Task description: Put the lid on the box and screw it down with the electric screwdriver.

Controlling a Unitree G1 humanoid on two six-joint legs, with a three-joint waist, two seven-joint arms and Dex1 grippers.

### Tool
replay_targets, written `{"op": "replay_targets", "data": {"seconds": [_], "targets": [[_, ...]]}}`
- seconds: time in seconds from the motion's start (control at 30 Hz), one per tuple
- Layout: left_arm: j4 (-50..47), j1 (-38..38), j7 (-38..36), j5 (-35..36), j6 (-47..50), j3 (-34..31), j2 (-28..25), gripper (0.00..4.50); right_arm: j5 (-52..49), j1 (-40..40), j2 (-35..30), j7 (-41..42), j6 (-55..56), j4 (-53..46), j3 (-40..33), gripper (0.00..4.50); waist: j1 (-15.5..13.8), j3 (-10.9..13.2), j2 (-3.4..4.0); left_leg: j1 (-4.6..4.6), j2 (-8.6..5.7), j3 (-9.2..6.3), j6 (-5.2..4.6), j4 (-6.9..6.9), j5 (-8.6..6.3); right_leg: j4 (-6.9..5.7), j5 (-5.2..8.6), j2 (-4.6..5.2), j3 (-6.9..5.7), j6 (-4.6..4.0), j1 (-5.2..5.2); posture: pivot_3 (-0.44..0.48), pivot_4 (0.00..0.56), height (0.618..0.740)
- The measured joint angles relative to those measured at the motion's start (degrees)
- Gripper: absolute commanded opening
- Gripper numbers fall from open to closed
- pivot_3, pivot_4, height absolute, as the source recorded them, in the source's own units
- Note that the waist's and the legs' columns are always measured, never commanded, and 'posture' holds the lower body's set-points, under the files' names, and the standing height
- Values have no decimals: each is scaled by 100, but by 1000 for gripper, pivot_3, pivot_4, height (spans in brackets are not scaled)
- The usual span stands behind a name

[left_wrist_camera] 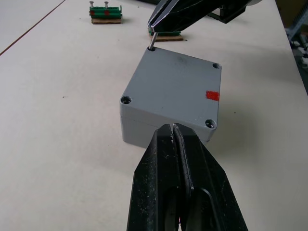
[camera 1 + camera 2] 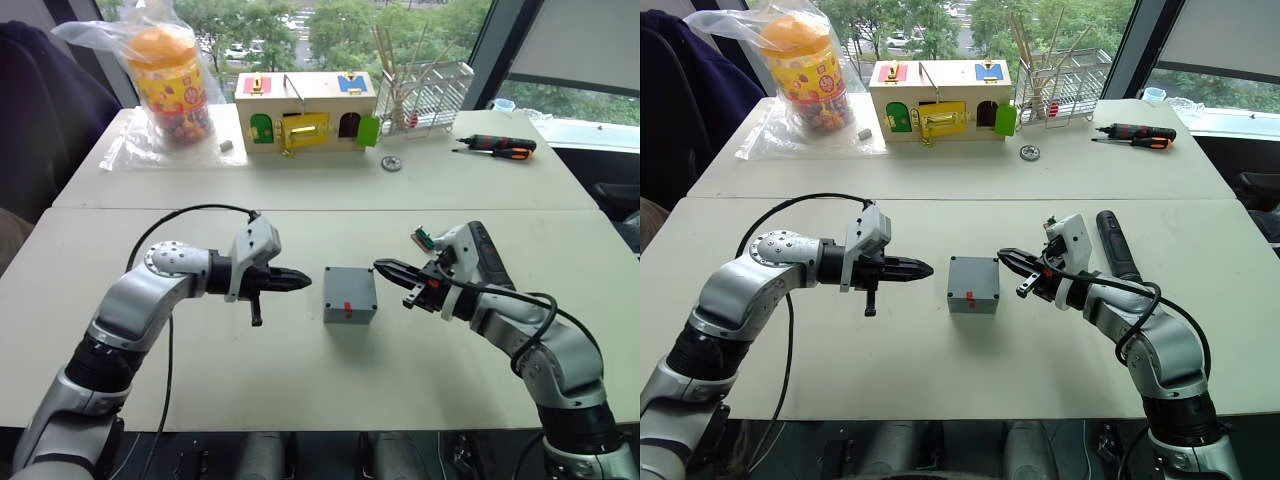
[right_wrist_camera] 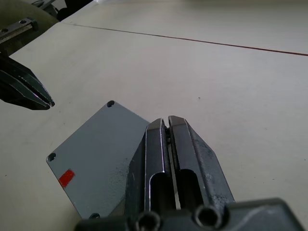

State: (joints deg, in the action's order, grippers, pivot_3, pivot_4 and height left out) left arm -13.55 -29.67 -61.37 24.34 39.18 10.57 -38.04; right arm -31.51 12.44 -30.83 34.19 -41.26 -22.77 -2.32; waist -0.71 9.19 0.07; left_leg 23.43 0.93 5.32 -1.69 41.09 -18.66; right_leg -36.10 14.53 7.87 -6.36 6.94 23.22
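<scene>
Box [image 2: 349,295] — lid [image 1: 175,91] seated, table centre. Right gripper [image 2: 392,272] at its 3 o'clock, pinching a small screw [image 1: 151,42] over a corner hole. Left gripper [image 2: 300,281] at 9 o'clock, closed, empty. Electric screwdriver [image 2: 1116,243] lay beyond the right arm — nearer that side.

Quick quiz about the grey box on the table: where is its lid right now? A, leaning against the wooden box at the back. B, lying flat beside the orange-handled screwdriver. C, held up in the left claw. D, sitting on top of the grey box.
D: the lid lies flush on the box, its corner screw holes and red mark facing up, between the two shut claws.
</scene>
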Motion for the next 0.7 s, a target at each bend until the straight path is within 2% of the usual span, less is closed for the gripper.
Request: {"op": "replay_targets", "data": {"seconds": [0.37, 0.47, 0.63, 0.7], "targets": [[16, 0, 9, -9, -17, 1, 17, 0, 205, 144, 1, 48, 37, 99, 258, 56, 4, 0, 0, 0, 0, 0, 0, 0, 0, 0, 0, 0, 0, 0, 0, 0, 150, 711], [15, 0, 20, -9, -17, 1, 42, 0, 234, 225, 4, 59, 46, 183, 310, 882, 0, 0, 0, 0, 0, 0, 0, 0, 0, 0, 0, 0, 0, 0, 0, 0, 150, 711], [15, 0, 36, -9, -17, 1, 54, 0, 264, 278, 5, 91, 45, 187, 328, 3402, 2, 0, 0, 0, 0, 0, 0, 0, 0, 0, 0, 0, 0, 0, 0, 0, 150, 711], [15, 0, 40, -6, -18, -1, 66, 0, 193, 289, 6, 47, -36, 172, 248, 3402, -3, 0, 0, 0, 0, 0, 0, 0, 0, 0, 0, 0, 0, 0, 0, 0, 150, 711]]}}
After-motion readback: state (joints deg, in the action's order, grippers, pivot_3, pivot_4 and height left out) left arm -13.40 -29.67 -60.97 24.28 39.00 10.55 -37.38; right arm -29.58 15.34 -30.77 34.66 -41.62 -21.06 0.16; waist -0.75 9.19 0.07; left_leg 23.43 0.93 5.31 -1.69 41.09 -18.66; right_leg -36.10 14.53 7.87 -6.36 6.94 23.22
